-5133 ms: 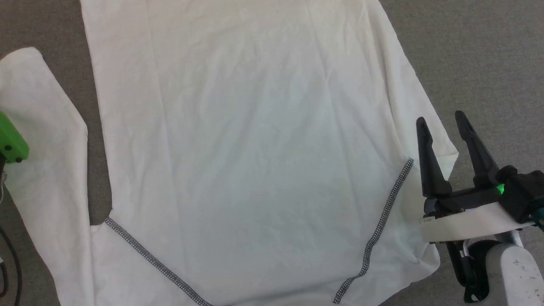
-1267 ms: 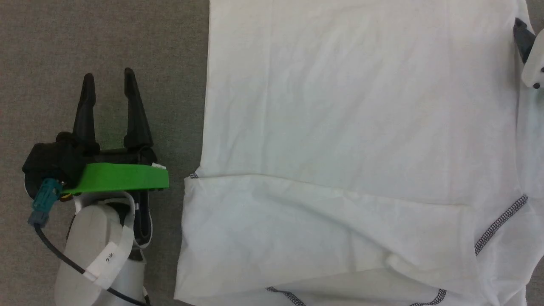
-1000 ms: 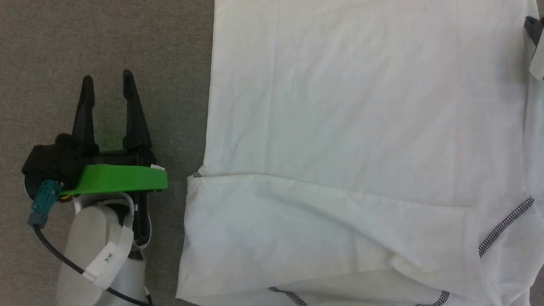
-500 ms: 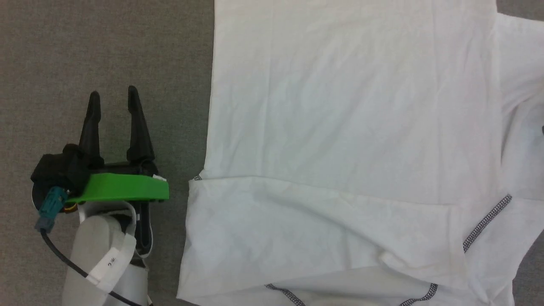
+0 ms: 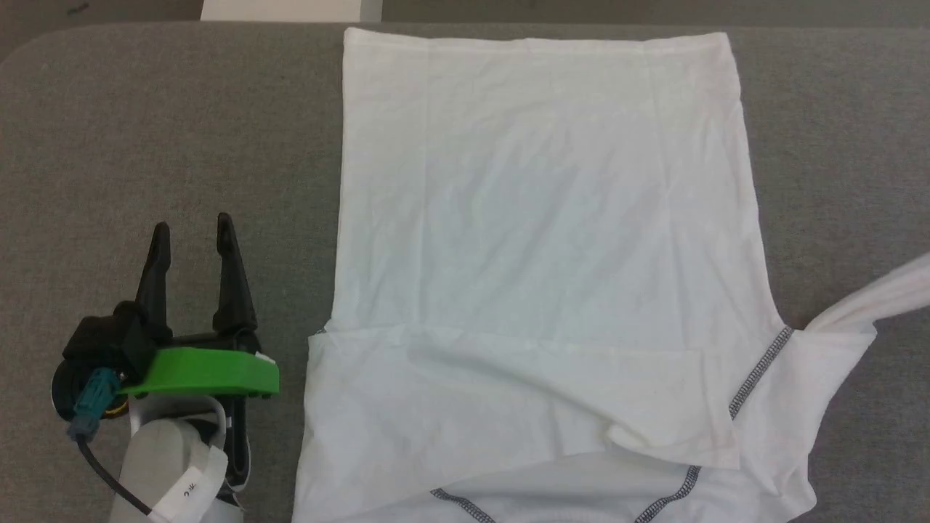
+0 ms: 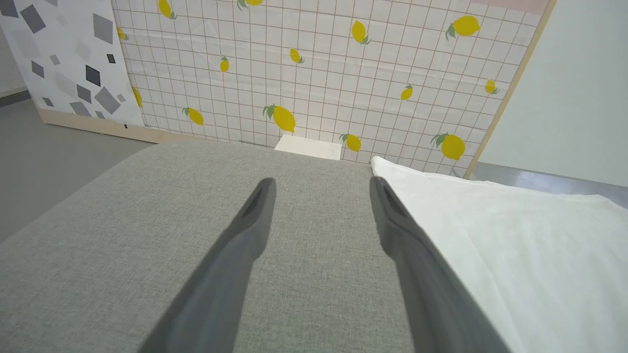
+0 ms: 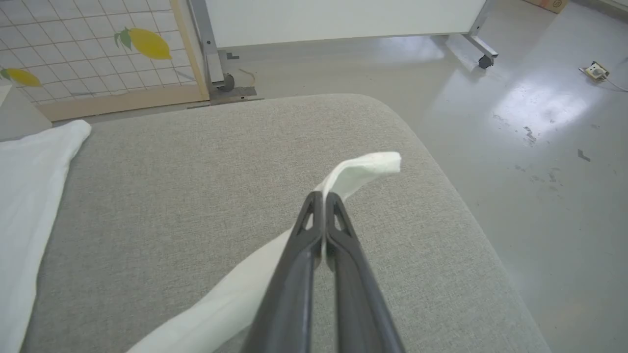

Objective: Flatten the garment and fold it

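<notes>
Currently right fingers (image 7: 289, 284) pinch garment (image 7: 363, 169) sleeve; left fingers (image 6: 245, 245) spread, pointing forward over cushion (image 6: 122, 220).

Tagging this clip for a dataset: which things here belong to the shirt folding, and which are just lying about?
In the job: garment, spread on the grey pad; right claw, shut on its sleeve; left claw, open, beside it.
Lying about: white box past the pad's far edge; lemon-print panel.

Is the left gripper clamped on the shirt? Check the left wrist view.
No, the left gripper stands open over the bare grey cushion, beside the shirt.
</notes>
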Robot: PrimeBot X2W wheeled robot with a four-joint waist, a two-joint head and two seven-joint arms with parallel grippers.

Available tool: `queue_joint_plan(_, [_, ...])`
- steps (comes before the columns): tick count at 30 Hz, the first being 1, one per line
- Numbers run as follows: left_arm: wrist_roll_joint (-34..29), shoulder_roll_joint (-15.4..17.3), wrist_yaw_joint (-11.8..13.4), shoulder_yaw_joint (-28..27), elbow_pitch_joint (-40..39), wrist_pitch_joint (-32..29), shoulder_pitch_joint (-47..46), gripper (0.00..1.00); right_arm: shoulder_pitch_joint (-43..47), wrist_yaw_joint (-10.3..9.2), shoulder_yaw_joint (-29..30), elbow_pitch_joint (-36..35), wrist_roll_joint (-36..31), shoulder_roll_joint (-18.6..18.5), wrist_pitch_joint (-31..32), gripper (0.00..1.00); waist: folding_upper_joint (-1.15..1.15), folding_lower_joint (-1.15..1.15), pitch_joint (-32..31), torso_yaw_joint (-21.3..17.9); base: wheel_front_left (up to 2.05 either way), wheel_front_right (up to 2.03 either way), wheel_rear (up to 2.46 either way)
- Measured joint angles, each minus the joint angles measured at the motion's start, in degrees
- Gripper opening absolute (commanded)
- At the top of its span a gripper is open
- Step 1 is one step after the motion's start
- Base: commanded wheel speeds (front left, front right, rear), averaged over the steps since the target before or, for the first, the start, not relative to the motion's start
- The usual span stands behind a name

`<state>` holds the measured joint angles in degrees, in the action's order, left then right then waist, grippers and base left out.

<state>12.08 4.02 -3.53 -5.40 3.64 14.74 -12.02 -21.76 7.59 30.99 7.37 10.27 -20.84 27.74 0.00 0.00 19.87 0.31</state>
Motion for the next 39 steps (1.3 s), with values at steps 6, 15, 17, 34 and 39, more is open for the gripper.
queue_joint_plan(6, [0.0, 0.0, 0.0, -0.3, 0.1, 0.0, 1.3, 1.0, 6.5, 0.0, 4.3, -6.8, -2.2, 2.5, 0.0, 0.0, 0.0, 0.0, -3.0, -2.0, 0.0, 0.0, 0.0])
queue_joint_plan(15, [0.1, 0.0, 0.0, 0.0, 0.7, 0.0, 2.8, 1.0, 13.5, 0.0, 6.5, -19.7, -3.0, 7.4, 0.3, 0.0, 0.0, 0.0, -6.7, -3.4, 0.0, 0.0, 0.0])
queue_joint_plan(17, [0.1, 0.0, 0.0, 0.1, 0.9, 0.0, 3.0, 1.0, 14.6, -0.01, 5.9, -23.7, -3.0, 8.2, 1.0, 0.0, 0.0, 0.0, -7.2, -3.4, 0.0, 0.0, 0.0])
queue_joint_plan(34, [0.6, 0.1, -0.4, 1.2, 1.9, 0.0, 3.2, 1.0, 15.7, -0.01, -42.4, -46.7, -3.5, 8.5, 14.6, 0.0, 0.0, 0.0, -8.3, -2.7, 0.0, 0.0, 0.0])
queue_joint_plan(39, [0.9, 0.2, -0.4, 1.5, 2.0, 0.0, 3.1, 1.0, 11.8, -0.01, -56.1, -35.0, -3.8, 10.1, 13.7, 0.0, 0.0, 0.0, -7.6, -2.2, 0.0, 0.0, 0.0])
